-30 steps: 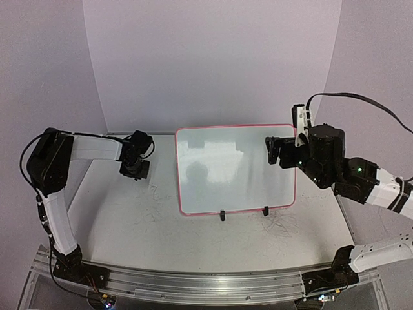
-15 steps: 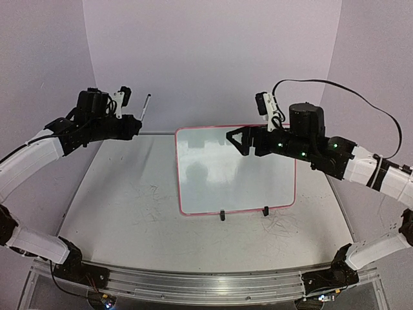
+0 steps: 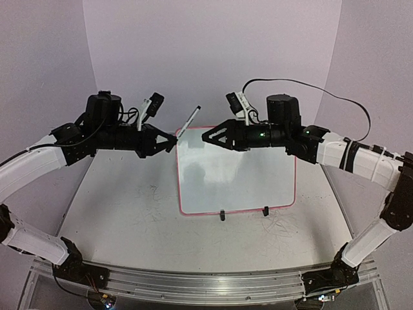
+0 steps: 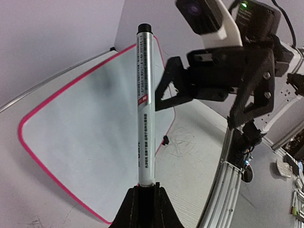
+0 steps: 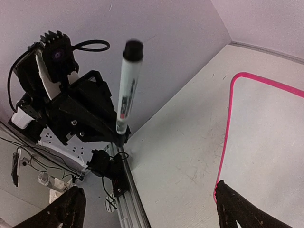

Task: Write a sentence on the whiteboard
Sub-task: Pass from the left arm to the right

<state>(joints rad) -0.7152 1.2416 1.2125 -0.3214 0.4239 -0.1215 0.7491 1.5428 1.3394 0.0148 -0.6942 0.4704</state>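
The whiteboard (image 3: 239, 174) lies flat on the table, white with a thin red rim. No black handwritten sentence shows on it. My left gripper (image 3: 169, 143) is raised above the board's left top corner. It is shut on the base of a white marker (image 3: 188, 121) whose black capped end points up and to the right. In the left wrist view the marker (image 4: 145, 104) stands straight out of the shut gripper (image 4: 145, 190). My right gripper (image 3: 210, 137) is open, level with the marker and facing it, a short gap away. In the right wrist view the marker (image 5: 126, 90) is ahead of the open gripper (image 5: 152, 209).
Two black clip feet (image 3: 222, 216) (image 3: 265, 210) sit on the board's near edge. Faint grey scribbles (image 3: 153, 194) mark the tabletop. A metal rail (image 3: 193, 281) runs along the near edge. Purple walls close in the back and sides.
My left gripper rose from the table at the left with the marker and carried it right. My right gripper rose and swung left over the board until it faces the marker.
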